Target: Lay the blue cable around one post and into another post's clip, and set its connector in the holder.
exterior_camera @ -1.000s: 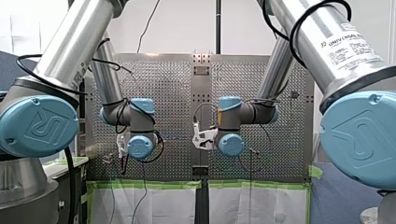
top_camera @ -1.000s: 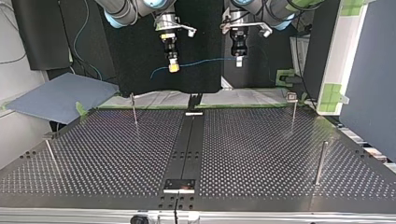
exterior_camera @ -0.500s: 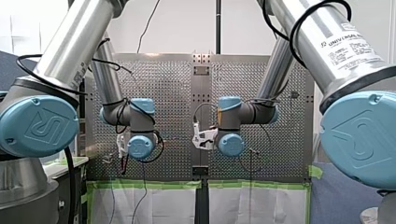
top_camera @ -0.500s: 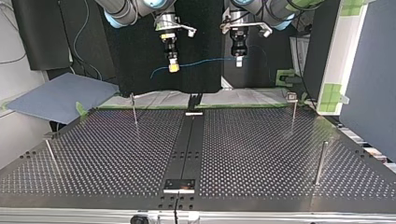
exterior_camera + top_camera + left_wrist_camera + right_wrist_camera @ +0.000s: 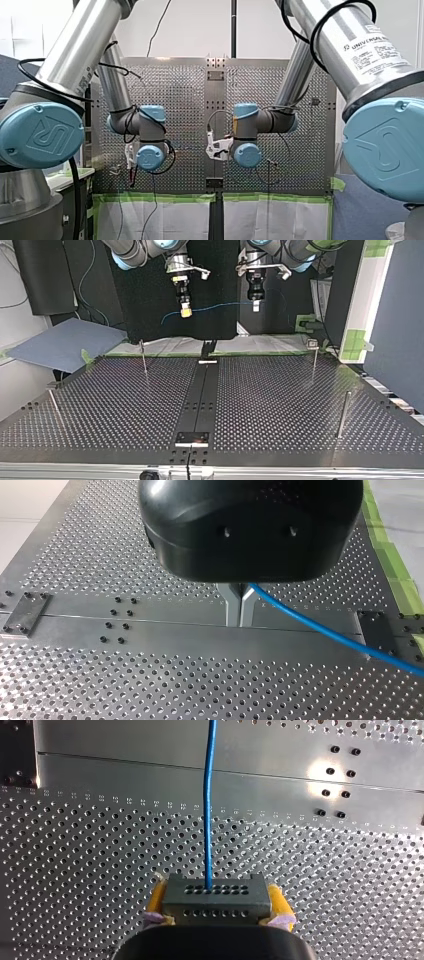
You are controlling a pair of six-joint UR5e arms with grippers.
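My right fingers (image 5: 159, 896), yellow-padded, are clamped on the dark connector (image 5: 215, 895), and the blue cable (image 5: 207, 810) leaves it straight ahead. My left fingers (image 5: 231, 605) are pinched together on that cable further along. In the top view the held span runs nearly level between the two arms, well above the counter (image 5: 280, 405), so the posts (image 5: 143, 357) all lie below it and routing calls for a descent.
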